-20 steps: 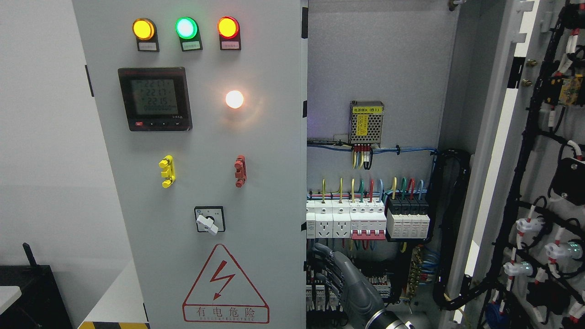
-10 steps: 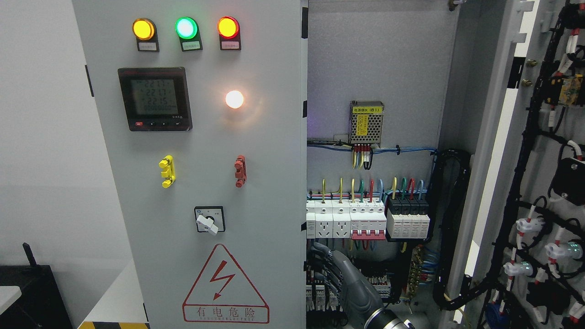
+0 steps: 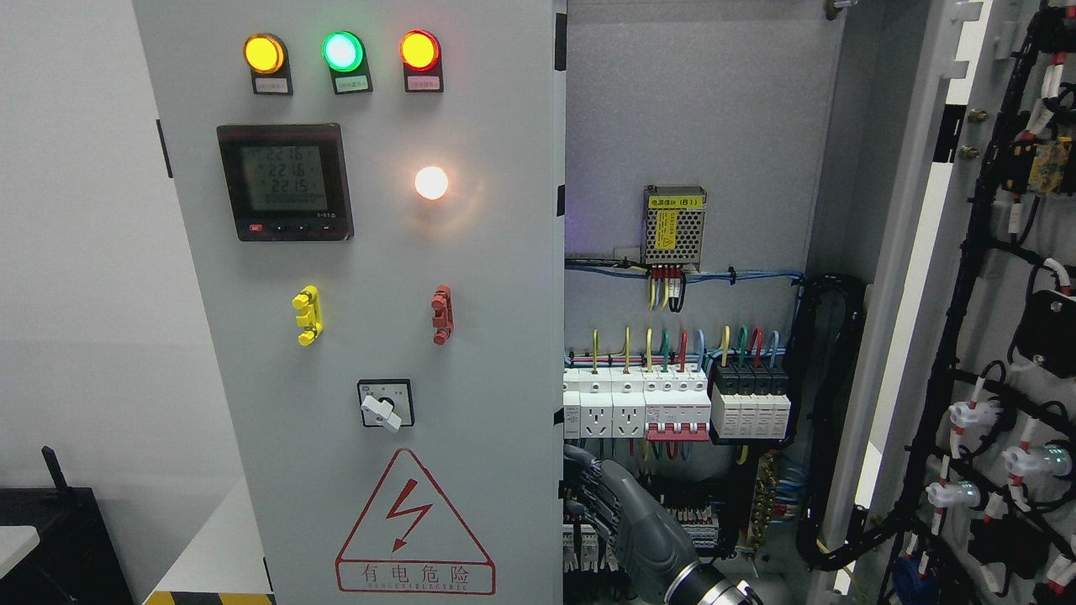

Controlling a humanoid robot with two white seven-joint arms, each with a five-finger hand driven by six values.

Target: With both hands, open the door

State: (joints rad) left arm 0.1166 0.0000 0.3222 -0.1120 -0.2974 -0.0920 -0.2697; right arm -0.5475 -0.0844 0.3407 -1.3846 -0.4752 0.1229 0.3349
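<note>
Right hand point(image 3: 609, 512) at left door point(image 3: 378, 336) edge, before breakers point(image 3: 672, 407).

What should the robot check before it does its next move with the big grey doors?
1. Right door swung wide open: ok.
2. Left door open: not ok, it faces the camera.
3. Hand at the left door's inner edge: ok.
4. Fingers hooked firmly on that edge: cannot tell, the door hides them.
5. Hand clear of the breakers and wires: cannot tell, it is very close below them.
6. Second hand ready: not ok, only one hand shows.
</note>
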